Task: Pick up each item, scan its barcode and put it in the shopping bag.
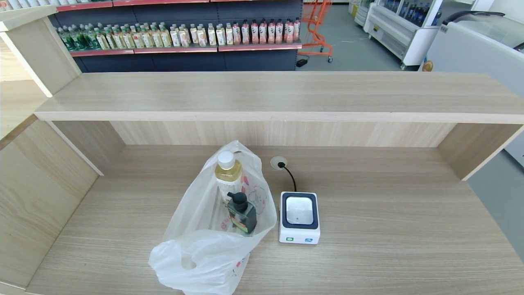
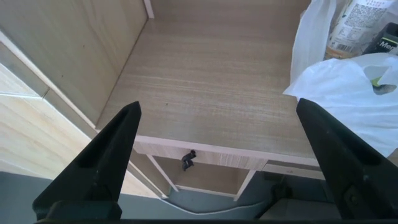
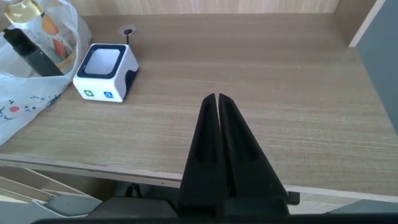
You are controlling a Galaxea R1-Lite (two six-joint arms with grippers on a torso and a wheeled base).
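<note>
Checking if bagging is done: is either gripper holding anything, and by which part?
Nothing is held. The left gripper is open and empty; the right gripper is shut on nothing.

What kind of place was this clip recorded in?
Most likely a shop checkout: a barcode scanner sits on a wooden counter beside a shopping bag, with shelves of bottled drinks and a freezer behind.

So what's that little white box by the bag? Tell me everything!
It's a small white plastic-looking scanner with rounded corners. A dark frame on top holds a shiny window, and the front has a green mark and a blue mark. It sits flat on the wooden counter, close beside the shopping bag. A black cable runs from its back into a round hole.
</note>
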